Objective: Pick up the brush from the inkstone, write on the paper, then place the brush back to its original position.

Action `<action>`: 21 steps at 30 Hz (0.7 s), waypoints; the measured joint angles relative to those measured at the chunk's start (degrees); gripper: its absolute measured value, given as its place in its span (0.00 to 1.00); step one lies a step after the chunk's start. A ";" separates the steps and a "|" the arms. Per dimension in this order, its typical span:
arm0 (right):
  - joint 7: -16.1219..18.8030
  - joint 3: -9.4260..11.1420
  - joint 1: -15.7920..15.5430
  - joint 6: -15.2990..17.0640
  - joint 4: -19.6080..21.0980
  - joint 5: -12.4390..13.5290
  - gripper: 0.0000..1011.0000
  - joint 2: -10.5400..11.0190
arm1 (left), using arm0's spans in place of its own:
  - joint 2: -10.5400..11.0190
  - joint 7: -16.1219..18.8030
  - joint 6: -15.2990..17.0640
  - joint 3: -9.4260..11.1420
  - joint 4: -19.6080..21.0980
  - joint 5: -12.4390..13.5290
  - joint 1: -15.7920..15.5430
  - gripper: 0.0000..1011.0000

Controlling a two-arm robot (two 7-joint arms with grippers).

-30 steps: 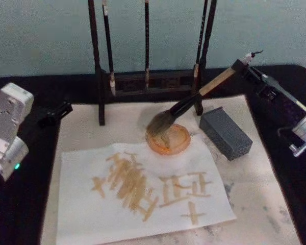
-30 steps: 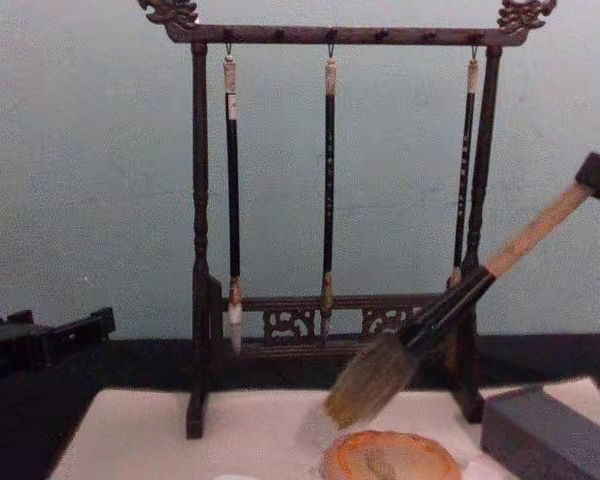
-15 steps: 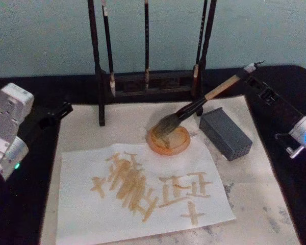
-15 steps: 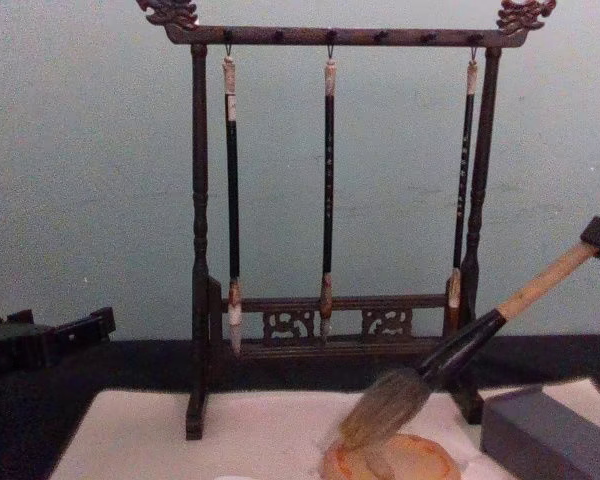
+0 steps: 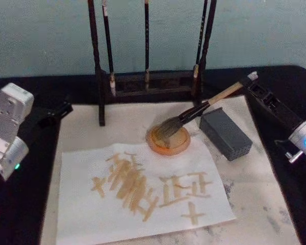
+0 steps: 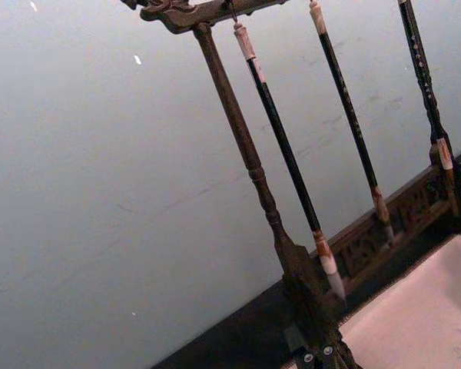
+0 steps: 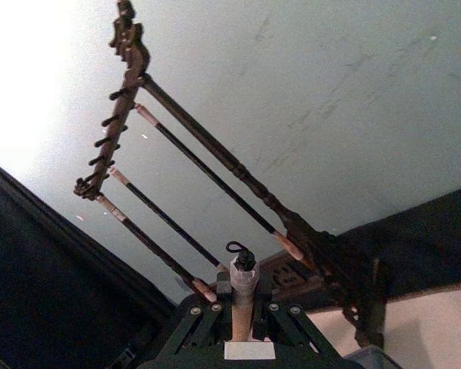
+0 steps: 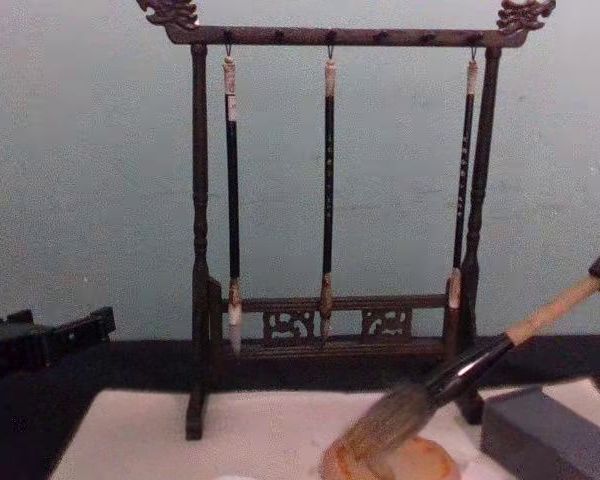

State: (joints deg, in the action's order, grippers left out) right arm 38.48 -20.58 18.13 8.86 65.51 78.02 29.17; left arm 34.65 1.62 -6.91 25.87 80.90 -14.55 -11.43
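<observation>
The brush (image 5: pixel 194 112) slants down from its white end cap to bushy grey-brown bristles that lie on the round orange inkstone (image 5: pixel 168 141). My right gripper (image 5: pixel 250 82) is shut on the top of the tan handle, behind and right of the inkstone. In the right wrist view its black fingers (image 7: pixel 280 327) clamp the capped handle end (image 7: pixel 243 292). The chest view has the bristles (image 8: pixel 390 428) low over the inkstone (image 8: pixel 425 462). The paper (image 5: pixel 143 204), a white sheet with tan brush strokes, lies in front of the inkstone. My left gripper (image 5: pixel 56 112) idles at the left, off the mat.
A dark wooden rack (image 5: pixel 148 81) with three thin hanging brushes stands behind the inkstone. Just right of the inkstone and under the brush handle sits a grey block (image 5: pixel 225 133). A pale mat (image 5: pixel 260 204) lies under the paper on the black table.
My right gripper has sunk and drawn back to the right, laying the brush flatter. The bristles have come down from above the inkstone onto it. The left arm has not moved.
</observation>
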 joint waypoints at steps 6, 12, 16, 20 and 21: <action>0.29 -0.48 0.77 0.11 -2.39 0.91 0.17 0.10 | 0.00 0.00 0.00 0.00 0.00 0.00 0.00 0.99; -0.32 -0.59 1.08 0.46 -3.99 1.53 0.17 -0.06 | 0.00 0.00 0.00 0.00 0.00 0.00 0.00 0.99; -0.48 -0.70 1.31 0.64 -4.80 1.73 0.17 -0.23 | 0.00 0.00 0.00 0.00 0.00 0.00 0.00 0.99; -0.50 -0.85 1.62 1.02 -5.94 1.95 0.17 -0.52 | 0.00 0.00 0.00 0.00 0.00 0.00 0.00 0.99; -0.50 -0.87 1.65 1.09 -6.07 2.01 0.17 -0.57 | 0.00 0.00 0.00 0.00 0.00 0.00 0.00 0.99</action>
State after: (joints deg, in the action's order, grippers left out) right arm 37.98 -21.44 19.78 9.95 59.44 80.03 28.60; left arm 34.64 1.62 -6.91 25.86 80.90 -14.55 -11.43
